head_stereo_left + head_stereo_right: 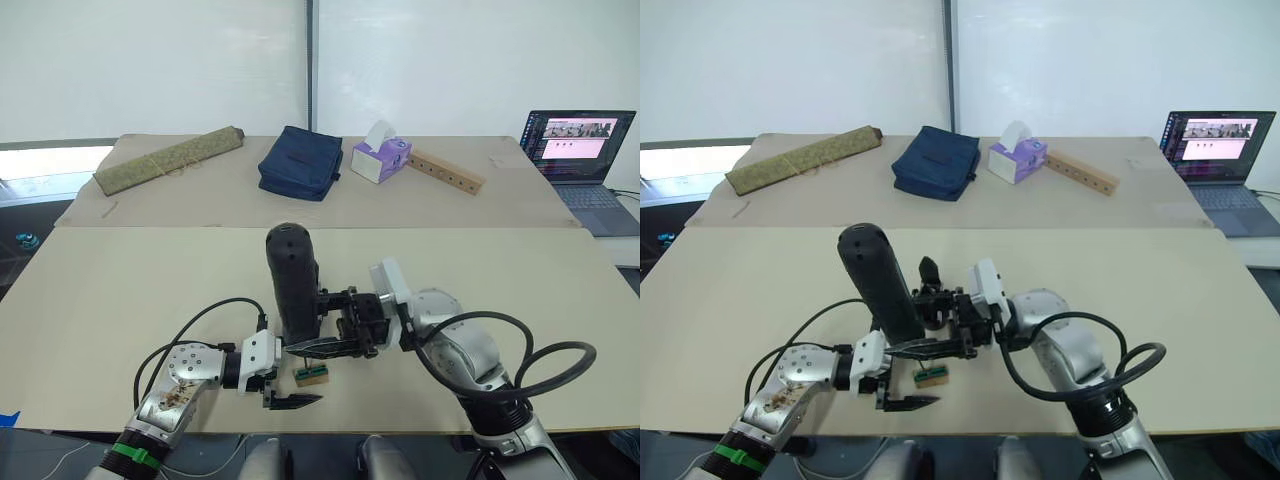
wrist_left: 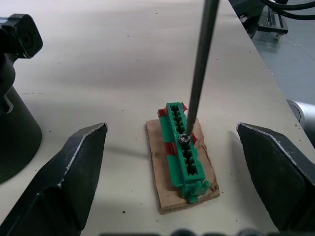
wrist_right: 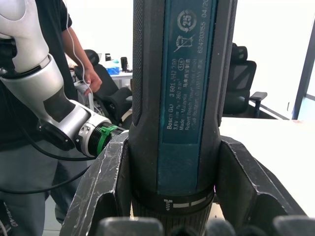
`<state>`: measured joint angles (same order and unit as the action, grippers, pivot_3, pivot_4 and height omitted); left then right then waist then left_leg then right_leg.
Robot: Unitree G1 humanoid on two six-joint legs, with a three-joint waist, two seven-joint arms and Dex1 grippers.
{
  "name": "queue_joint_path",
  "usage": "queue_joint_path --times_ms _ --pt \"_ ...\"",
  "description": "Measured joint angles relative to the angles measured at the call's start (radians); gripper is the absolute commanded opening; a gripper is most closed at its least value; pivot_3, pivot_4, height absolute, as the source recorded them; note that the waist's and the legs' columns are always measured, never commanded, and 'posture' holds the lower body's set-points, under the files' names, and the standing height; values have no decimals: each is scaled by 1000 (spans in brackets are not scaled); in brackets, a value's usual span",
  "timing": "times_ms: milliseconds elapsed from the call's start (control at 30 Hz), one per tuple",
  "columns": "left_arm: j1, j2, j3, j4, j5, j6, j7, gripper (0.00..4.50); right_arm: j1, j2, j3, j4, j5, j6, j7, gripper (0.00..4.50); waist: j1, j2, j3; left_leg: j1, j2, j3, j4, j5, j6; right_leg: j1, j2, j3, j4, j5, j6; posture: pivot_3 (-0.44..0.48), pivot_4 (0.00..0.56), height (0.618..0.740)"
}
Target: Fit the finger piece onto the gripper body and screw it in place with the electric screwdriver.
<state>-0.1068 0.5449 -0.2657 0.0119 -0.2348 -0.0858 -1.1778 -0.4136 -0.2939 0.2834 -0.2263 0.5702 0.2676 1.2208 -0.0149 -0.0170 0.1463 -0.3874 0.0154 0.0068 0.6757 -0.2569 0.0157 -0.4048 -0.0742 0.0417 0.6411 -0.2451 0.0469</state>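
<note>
The electric screwdriver (image 1: pixel 292 280) stands upright near the table's front edge, with my right gripper (image 1: pixel 345 322) shut around its dark handle (image 3: pixel 184 98). Its thin bit (image 2: pixel 199 64) comes down onto a screw in a small green block on brown card (image 2: pixel 184 157). My left gripper (image 1: pixel 322 372) is open, one finger on each side of that block without touching it. A black block with a round dark base (image 2: pixel 12 123), apparently the gripper body, stands just beside this; its pointed finger (image 1: pixel 928 268) shows behind the screwdriver. I cannot make out the finger piece.
On the far table lie an olive rolled mat (image 1: pixel 168 160), a navy bag (image 1: pixel 300 162), a tissue box (image 1: pixel 380 158) and a wooden bar with holes (image 1: pixel 445 170). A laptop (image 1: pixel 580 150) sits at the far right. A person's hand (image 3: pixel 91 83) shows beyond the table.
</note>
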Motion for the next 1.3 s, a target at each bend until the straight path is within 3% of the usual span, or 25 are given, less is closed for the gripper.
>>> queue_joint_path --times_ms 1300 --pt "3 3 0 -4 0 0 -3 4456 2 -13 11 20 -19 -10 5 1931 -1 0 0 0 0 0 0 0 0 0 0 0 0 0 0 0 150 740"
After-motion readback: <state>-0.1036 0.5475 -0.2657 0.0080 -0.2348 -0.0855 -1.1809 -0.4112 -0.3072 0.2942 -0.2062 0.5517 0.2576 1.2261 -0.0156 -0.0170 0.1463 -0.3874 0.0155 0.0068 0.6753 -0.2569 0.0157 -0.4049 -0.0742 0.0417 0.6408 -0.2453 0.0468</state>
